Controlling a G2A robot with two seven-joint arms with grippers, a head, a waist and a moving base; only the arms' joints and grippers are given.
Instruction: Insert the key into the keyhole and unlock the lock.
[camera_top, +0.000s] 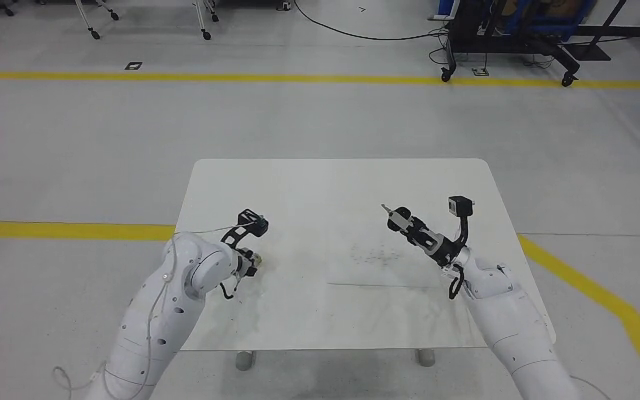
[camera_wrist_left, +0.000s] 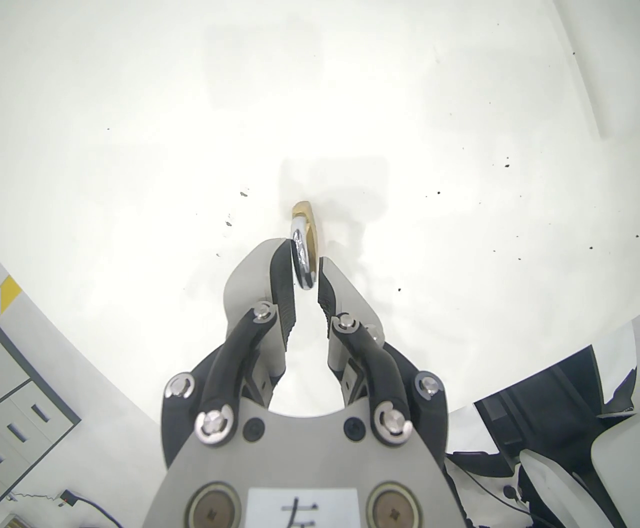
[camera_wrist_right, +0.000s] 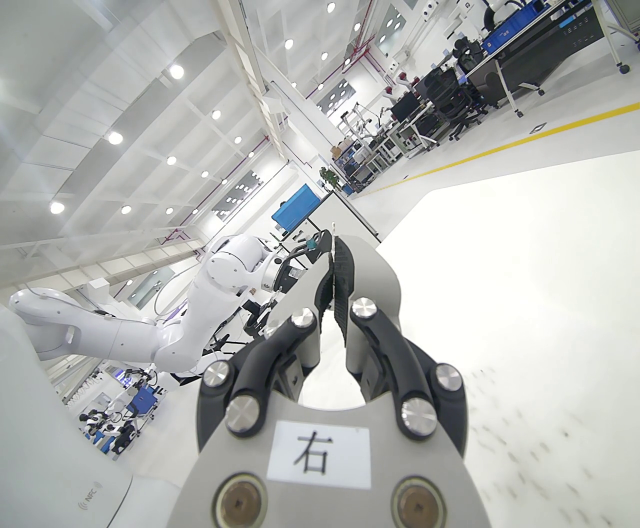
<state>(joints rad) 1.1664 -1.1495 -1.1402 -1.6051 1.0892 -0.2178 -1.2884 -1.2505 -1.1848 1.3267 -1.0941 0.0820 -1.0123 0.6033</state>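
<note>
Left pincer closing, right pincer closed

The lock is shiny metal, gold and silver. The tabletop is smooth and white with dark specks. The left hand has ribbed black pads.

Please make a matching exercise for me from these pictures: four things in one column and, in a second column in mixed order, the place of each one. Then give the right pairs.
Things
1. thin silver metal key
2. white rectangular table
3. brass padlock with silver shackle
4. far yellow painted floor line

Places
A. between the jaws of the left gripper
B. beyond the table's far edge
C. sticking out from the shut jaws of the right gripper
D. beneath both grippers

Pairs: 1-C, 2-D, 3-A, 4-B.
</note>
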